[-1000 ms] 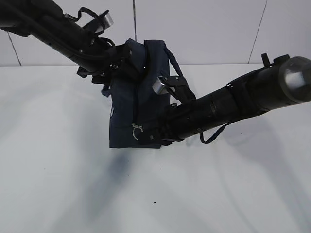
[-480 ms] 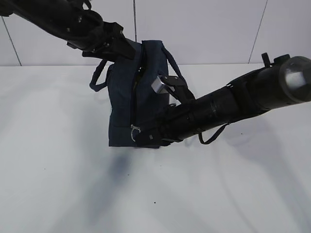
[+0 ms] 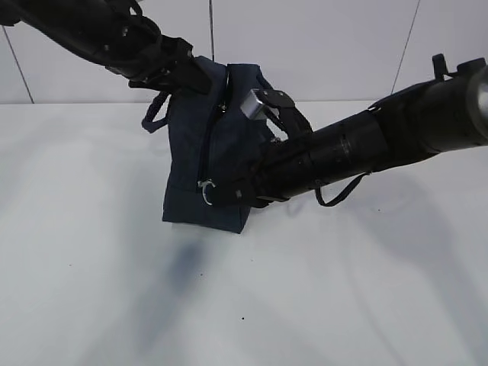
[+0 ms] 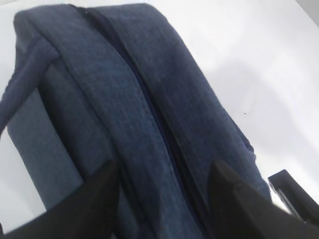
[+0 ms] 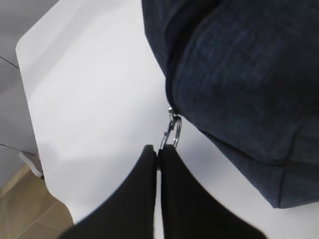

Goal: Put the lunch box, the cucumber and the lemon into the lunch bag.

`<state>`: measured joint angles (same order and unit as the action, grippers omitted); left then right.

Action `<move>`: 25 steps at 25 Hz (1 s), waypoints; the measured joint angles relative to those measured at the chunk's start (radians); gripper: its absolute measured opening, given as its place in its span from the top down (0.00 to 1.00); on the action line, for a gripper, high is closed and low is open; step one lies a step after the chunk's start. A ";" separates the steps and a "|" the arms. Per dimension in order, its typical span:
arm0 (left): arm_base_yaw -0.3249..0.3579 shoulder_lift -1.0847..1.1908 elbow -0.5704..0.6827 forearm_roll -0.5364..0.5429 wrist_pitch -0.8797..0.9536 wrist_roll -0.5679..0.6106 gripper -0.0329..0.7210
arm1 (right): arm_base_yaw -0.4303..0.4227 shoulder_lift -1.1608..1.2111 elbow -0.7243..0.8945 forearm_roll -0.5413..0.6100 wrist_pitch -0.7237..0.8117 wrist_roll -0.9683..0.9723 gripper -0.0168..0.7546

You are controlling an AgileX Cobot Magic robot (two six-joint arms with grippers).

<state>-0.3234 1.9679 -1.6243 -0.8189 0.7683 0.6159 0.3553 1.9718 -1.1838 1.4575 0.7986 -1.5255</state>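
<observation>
1. The right gripper (image 5: 158, 149) is pinching the ring pull (image 5: 173, 130) at the lunch bag (image 3: 200, 160)'s lower end.
2. The left gripper (image 4: 164, 186) is straddling the bag's top, fingers spread, apparently bracing it.
3. The ring may be slipping free, since the tilted bag could tip.

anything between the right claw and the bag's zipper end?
Only the metal ring pull: the right claw is shut on it, and it links straight to the zipper on the lunch bag. Clearest in the right wrist view.

slanted exterior, two close wrist views, shared lunch bag (image 3: 206, 164)
</observation>
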 joint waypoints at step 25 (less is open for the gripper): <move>0.000 -0.049 0.000 0.030 0.018 0.028 0.46 | 0.000 -0.080 0.000 -0.061 0.022 0.046 0.98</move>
<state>-0.3234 1.9187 -1.6243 -0.7889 0.7863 0.6438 0.3553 1.8923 -1.1840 1.3966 0.8203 -1.4791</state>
